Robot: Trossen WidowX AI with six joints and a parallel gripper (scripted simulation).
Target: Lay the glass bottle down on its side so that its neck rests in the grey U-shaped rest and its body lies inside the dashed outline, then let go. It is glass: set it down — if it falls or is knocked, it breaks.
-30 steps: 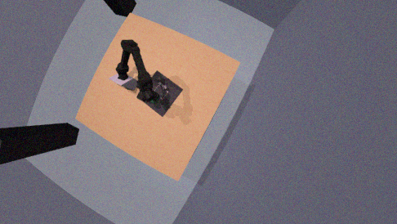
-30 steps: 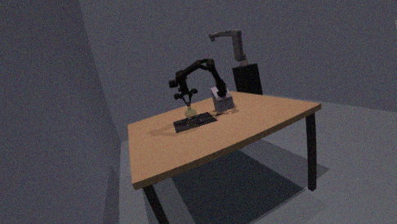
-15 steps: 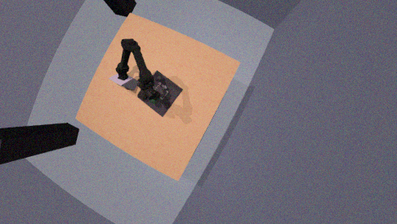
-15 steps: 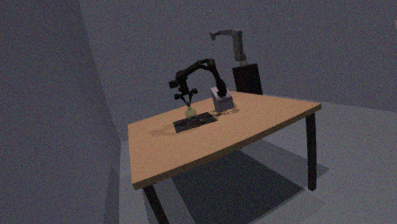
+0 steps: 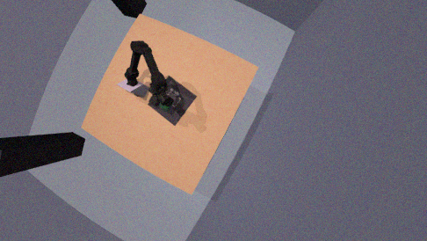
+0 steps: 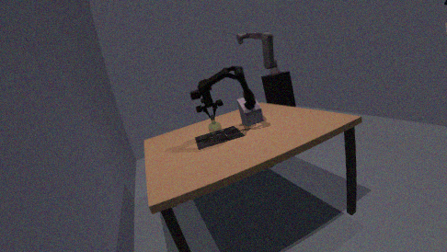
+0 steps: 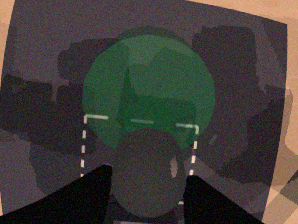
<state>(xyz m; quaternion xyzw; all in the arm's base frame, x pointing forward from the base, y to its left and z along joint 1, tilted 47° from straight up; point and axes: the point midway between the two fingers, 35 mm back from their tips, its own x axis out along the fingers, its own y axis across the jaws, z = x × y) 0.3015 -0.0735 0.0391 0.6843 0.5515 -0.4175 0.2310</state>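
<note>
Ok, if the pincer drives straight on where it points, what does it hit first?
The green bottle it grips, then likely the dark mat beneath; bottle-to-mat gap unclear.
</note>
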